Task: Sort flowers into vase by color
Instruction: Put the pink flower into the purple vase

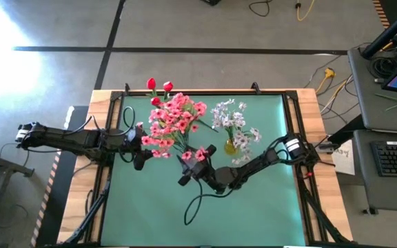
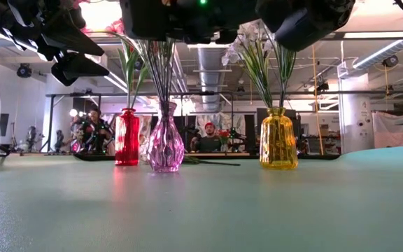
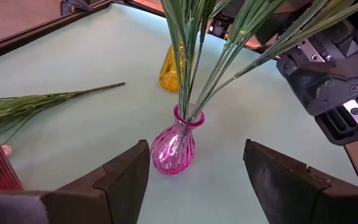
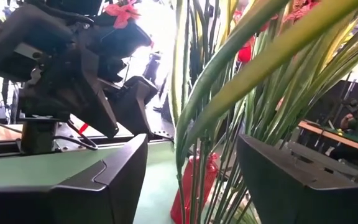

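**High view: pink bunch in its vase, one spray left on the table**

Seen from above: three vases on the green table (image 1: 253,207), each with its own colour. Red flowers (image 1: 158,87) at the back, pink flowers (image 1: 174,120) in the middle, white flowers (image 1: 233,120) toward the right arm's side. From table height: red vase (image 2: 126,136), pink vase (image 2: 166,147) and yellow vase (image 2: 278,143) standing upright, only the yellow one well apart.

Right gripper (image 4: 191,149) spread wide, with green stems (image 4: 204,112) of the pink bunch standing between its fingers, pinching nothing. One pink sprig (image 1: 196,154) leaning out low, just beside that gripper.

Left gripper (image 3: 196,155) also spread and empty, hovering near the pink vase and aimed at it.

Lying flat on the table beside the red vase: a loose spray (image 3: 48,99), blossom colour hard to tell.

Judged step: settling a pink stem into the pink vase, sorting nearly done. Next move, likely: back the right gripper clear without dragging stems or tipping the vase, then pick up the loose spray by its thin stem, low and centred, and drop it into the matching vase.
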Available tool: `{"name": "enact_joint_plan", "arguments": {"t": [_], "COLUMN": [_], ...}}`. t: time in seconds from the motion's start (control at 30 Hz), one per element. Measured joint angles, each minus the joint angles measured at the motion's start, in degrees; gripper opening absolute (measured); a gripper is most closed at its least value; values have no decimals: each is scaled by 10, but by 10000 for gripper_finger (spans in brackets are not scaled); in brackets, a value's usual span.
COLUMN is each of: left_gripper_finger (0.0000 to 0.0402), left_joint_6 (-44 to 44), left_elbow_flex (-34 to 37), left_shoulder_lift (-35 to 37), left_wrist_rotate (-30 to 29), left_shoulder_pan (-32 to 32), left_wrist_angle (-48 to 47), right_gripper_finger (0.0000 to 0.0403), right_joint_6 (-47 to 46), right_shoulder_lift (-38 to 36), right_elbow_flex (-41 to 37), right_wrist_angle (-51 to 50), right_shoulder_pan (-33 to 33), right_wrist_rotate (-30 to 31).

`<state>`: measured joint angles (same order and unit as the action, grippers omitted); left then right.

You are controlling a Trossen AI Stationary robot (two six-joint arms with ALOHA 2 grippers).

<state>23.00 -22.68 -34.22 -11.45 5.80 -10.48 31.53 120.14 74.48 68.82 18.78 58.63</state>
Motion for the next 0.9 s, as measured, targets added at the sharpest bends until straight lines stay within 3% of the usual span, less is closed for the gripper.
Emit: {"name": "enact_joint_plan", "arguments": {"t": [0.27,0.53,0.9], "left_gripper_finger": [249,249,249], "left_joint_6": [0,0,-94], "left_elbow_flex": [0,0,0], "left_shoulder_lift": [0,0,-44], "left_wrist_rotate": [0,0,-6], "left_shoulder_pan": [0,0,49], "left_wrist_angle": [0,7,180], "right_gripper_finger": [270,276,279], "right_joint_6": [1,0,17], "right_shoulder_lift": [0,-7,-7], "right_elbow_flex": [0,0,0], "right_wrist_angle": [0,0,0], "right_shoulder_pan": [16,35,68], "right_wrist_rotate": [31,52,106]}}
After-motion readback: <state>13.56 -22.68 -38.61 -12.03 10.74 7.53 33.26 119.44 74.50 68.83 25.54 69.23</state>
